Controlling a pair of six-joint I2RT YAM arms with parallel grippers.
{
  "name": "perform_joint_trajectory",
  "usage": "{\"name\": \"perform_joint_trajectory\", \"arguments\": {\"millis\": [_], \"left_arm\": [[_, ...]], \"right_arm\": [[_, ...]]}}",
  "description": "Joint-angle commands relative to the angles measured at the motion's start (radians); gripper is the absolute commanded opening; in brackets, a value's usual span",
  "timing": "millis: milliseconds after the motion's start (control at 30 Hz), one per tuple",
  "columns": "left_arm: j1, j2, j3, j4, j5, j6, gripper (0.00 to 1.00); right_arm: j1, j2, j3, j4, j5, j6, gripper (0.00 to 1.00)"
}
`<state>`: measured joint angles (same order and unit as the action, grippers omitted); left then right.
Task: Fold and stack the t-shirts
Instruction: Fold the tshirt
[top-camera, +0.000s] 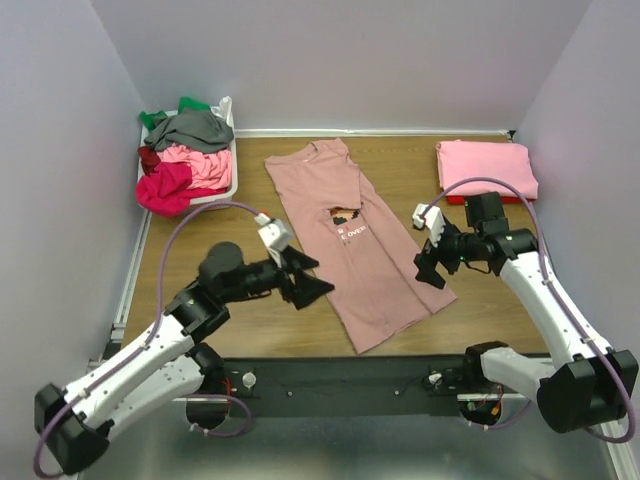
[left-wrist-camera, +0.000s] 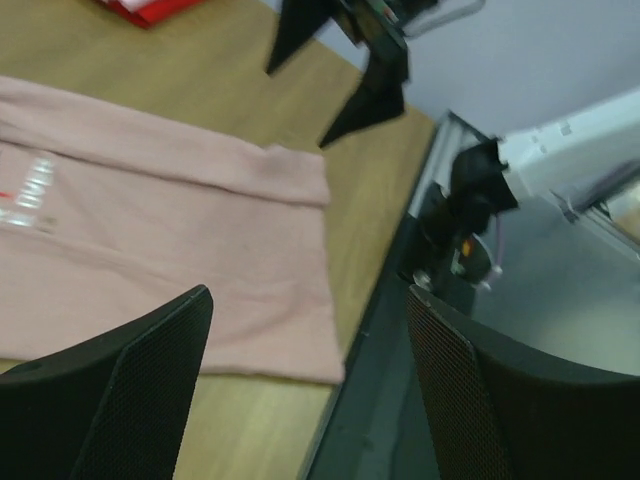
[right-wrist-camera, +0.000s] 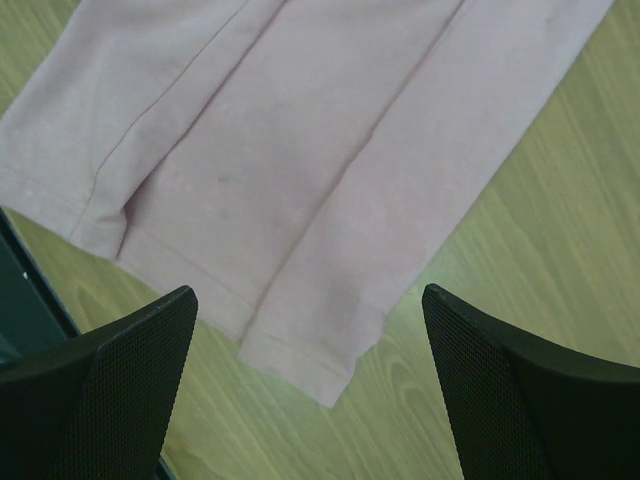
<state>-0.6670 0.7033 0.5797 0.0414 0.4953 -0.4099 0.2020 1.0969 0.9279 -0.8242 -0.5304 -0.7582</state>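
A dusty-pink t-shirt (top-camera: 350, 240) with a small print and white text lies flat at the middle of the table, its sides folded in lengthwise, collar at the far end. My left gripper (top-camera: 310, 280) hovers open just off the shirt's near-left edge, holding nothing. My right gripper (top-camera: 428, 265) stands open at the shirt's right edge, also holding nothing. In the left wrist view the shirt's hem (left-wrist-camera: 150, 230) lies beyond my open left gripper (left-wrist-camera: 310, 293). In the right wrist view the folded hem corner (right-wrist-camera: 300, 150) lies between and beyond my open right gripper (right-wrist-camera: 310, 295).
A white basket (top-camera: 232, 150) at the back left holds several crumpled tees in grey, green, red and pink. A folded pink tee (top-camera: 487, 168) lies on a red one at the back right. A black rail (top-camera: 330, 375) runs along the table's near edge.
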Motion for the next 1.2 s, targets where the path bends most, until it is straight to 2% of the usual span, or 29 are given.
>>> {"name": "perform_joint_trajectory", "arguments": {"millis": [0,167,267,400,567,733,833,967,1167], "left_arm": [[-0.312,0.102,0.038,-0.139,-0.369,-0.084,0.84],[-0.604,0.208,0.069,-0.253,-0.633,-0.222,0.83],[-0.73,0.287,0.084,-0.301,-0.724,-0.27,0.82],[-0.832,0.407,0.126,-0.342,-0.814,-0.251,0.82],[-0.873,0.531,0.149,-0.334,-0.882,-0.219,0.83],[-0.878,0.625,0.177,-0.246,-0.871,-0.028,0.73],[-0.878,0.677,0.203,-0.213,-0.891,0.037,0.73],[-0.881,0.739,0.23,-0.158,-0.86,0.097,0.66],[-0.884,0.844,0.282,-0.129,-0.896,0.141,0.65]], "right_arm": [[-0.078,-0.016,-0.018,-0.035,-0.178,-0.105,1.0],[-0.183,0.014,-0.011,-0.065,-0.252,-0.18,1.0],[-0.197,0.024,-0.02,-0.087,-0.298,-0.242,1.0],[-0.197,0.011,-0.038,-0.095,-0.356,-0.322,1.0],[-0.199,-0.017,-0.095,-0.093,-0.336,-0.455,1.0],[-0.197,0.021,-0.15,-0.13,-0.215,-0.67,0.99],[-0.199,0.044,-0.141,-0.144,-0.209,-0.704,0.98],[-0.219,0.072,-0.124,-0.15,-0.212,-0.711,0.97],[-0.225,0.104,-0.107,-0.153,-0.21,-0.699,0.95]]}}
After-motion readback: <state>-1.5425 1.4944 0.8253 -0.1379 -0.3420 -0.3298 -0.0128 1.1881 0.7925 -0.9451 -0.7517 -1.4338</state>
